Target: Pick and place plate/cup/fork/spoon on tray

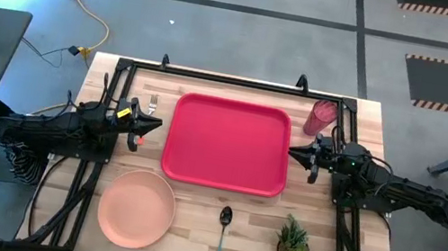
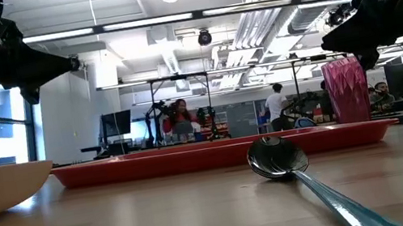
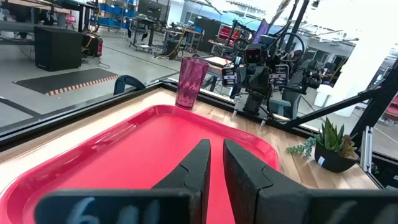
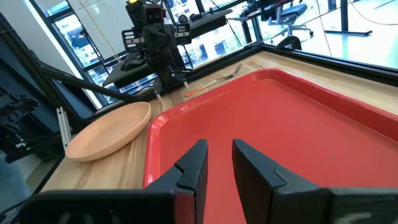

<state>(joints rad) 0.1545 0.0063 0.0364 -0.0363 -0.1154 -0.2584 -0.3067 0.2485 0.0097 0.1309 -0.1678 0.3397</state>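
The red tray (image 1: 228, 143) lies mid-table with nothing on it. The peach plate (image 1: 135, 208) rests flat near the front left. The blue-handled spoon (image 1: 223, 230) lies in front of the tray, bowl toward it. The pink cup (image 1: 320, 116) stands upright off the tray's far right corner. The fork (image 1: 153, 104) lies left of the tray, its orange handle partly under my left arm. My left gripper (image 1: 158, 126) hovers level at the tray's left rim and my right gripper (image 1: 293, 151) at its right rim. Each has its fingers slightly apart on nothing.
A small potted plant (image 1: 294, 242) stands at the front right, near the spoon. A black frame (image 1: 232, 78) runs along the table's far edge and sides. Bare wood shows between plate, spoon and plant. People stand in the room behind.
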